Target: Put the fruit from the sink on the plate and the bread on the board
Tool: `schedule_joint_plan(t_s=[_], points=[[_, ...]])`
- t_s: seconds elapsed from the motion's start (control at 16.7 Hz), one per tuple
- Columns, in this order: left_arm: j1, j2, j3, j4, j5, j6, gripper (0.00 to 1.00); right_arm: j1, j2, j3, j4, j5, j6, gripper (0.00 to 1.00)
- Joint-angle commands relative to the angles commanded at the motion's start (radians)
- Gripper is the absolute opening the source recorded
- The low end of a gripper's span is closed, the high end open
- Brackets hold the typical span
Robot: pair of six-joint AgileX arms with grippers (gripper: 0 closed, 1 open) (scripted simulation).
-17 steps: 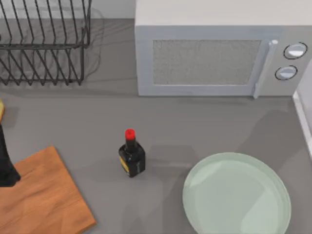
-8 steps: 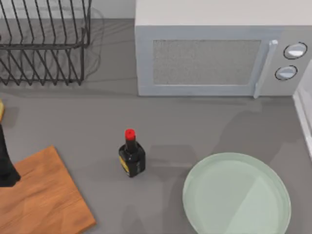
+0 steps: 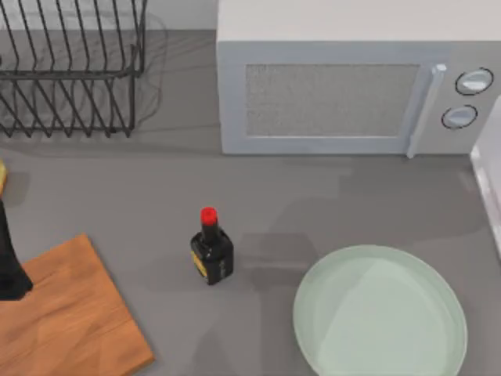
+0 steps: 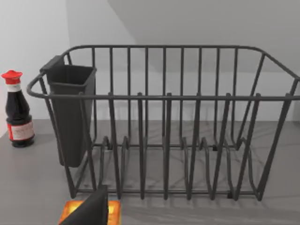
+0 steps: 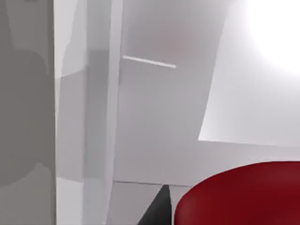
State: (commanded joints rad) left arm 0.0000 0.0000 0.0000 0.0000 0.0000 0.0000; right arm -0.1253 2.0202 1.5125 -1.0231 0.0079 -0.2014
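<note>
The bread [image 4: 69,212] is a golden-yellow chunk low in the left wrist view, with a dark part of my left gripper [image 4: 93,211] right over it. From above, a sliver of the bread [image 3: 1,176] shows at the table's left edge, just beyond my left arm [image 3: 9,258]. The wooden board [image 3: 70,321] lies at the front left. The mint-green plate [image 3: 381,313] sits bare at the front right. In the right wrist view the red fruit [image 5: 243,197] looms very close inside the white sink [image 5: 154,117], beside my right gripper [image 5: 157,208].
A dark sauce bottle [image 3: 210,249] with a red cap stands between board and plate. A black wire dish rack [image 3: 70,70] fills the back left and a microwave [image 3: 344,86] the back. The sink's rim [image 3: 489,184] runs along the right edge. Another bottle [image 4: 16,112] stands beside the rack.
The shadow lying across the plate and the counter near it has shifted and spread toward the left. My left arm and the bread have not moved.
</note>
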Motion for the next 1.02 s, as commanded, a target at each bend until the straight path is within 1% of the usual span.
schedule_joint_plan(t_s=[0.18,0.42,0.78,1.02], points=[[0.0,0.0,0.0,0.0,0.0,0.0,1.0,0.109,-0.103,-0.087,-0.05,0.007,0.062,0.0],[0.0,0.0,0.0,0.0,0.0,0.0,1.0,0.29,-0.228,-0.192,-0.109,0.01,0.206,0.0],[0.0,0.0,0.0,0.0,0.0,0.0,1.0,0.582,-0.334,-0.239,-0.156,0.004,0.507,0.0],[0.0,0.0,0.0,0.0,0.0,0.0,1.0,0.729,-0.356,-0.231,-0.166,-0.003,0.717,0.0]])
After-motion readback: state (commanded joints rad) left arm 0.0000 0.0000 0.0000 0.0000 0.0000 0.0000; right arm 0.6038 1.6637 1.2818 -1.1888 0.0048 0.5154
